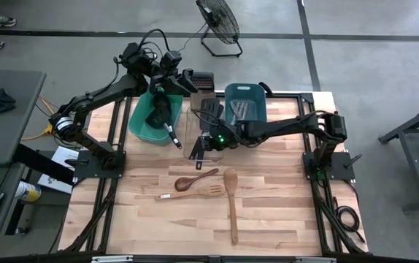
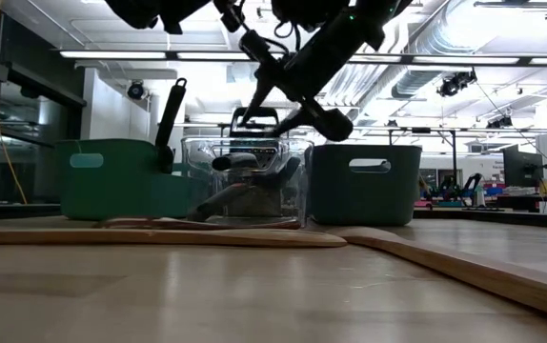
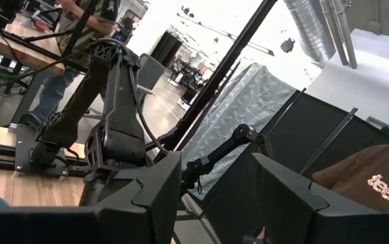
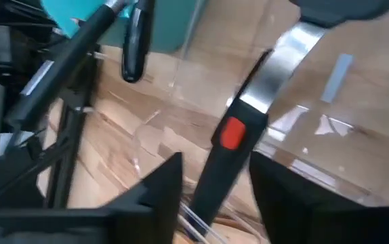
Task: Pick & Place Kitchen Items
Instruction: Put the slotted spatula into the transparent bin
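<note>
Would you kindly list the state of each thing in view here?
Right gripper: open around the black-handled utensil, over the clear tub.
Left gripper: open, empty, above the teal tub.
Three wooden utensils: lying flat on the table.
Blue tub: upright, utensils inside.

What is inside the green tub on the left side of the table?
The green tub holds a black utensil, its long handle sticking out over the rim. The left gripper hangs over the tub and covers part of it, so anything lying below cannot be seen.
</note>
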Motion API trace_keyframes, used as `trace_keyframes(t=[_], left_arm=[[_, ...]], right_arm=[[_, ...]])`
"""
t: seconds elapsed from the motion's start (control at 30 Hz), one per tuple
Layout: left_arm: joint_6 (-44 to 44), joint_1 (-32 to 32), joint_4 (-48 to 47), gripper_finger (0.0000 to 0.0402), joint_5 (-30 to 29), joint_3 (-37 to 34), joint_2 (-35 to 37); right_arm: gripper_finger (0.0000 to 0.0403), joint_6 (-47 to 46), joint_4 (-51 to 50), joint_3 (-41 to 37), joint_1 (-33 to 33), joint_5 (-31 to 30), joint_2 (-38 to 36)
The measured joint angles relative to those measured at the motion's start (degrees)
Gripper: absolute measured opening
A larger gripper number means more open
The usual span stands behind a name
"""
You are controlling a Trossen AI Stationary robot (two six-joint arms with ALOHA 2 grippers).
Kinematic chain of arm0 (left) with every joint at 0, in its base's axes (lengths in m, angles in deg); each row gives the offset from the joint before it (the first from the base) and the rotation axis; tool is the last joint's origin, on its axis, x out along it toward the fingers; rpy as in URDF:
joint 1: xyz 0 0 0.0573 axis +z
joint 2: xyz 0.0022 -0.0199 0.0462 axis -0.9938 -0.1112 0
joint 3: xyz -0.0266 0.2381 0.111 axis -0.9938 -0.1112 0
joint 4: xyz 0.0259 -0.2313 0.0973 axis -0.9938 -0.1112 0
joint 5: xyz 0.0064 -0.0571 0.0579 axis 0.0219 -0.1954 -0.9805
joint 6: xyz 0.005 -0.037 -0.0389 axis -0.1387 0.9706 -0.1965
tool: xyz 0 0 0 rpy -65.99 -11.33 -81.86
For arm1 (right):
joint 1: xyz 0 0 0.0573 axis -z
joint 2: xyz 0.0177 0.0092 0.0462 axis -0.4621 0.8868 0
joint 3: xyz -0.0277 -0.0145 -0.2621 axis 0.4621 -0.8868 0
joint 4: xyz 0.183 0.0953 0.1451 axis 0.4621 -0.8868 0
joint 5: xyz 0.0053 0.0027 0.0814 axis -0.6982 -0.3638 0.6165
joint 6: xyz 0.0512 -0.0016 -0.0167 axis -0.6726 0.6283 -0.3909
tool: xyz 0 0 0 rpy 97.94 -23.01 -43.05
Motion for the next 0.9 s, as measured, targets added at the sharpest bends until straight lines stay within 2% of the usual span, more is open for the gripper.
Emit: trace_keyframes(t=[0.17,0.33,0.6,0.9], left_arm=[[0.0,0.0,0.0,0.0172,0.04,0.01,0.0],[0.0,0.0,0.0,0.0172,0.05,0.0,0.0],[-0.07,0.0,0.0,0.0172,0.16,0.0,0.0],[-0.15,0.0,0.0,0.0172,0.35,0.0,0.0]], right_arm=[[0.026,-0.26,-1.32,-0.02,-0.02,-0.57,0.4],[0.0298,-1.41,-0.25,0.0,-0.17,-0.04,1.88],[0.0293,-1.53,5.28,0.0,-0.11,-0.08,4.14],[0.0224,-4.15,6.7,-0.07,0.37,1.43,7.34]])
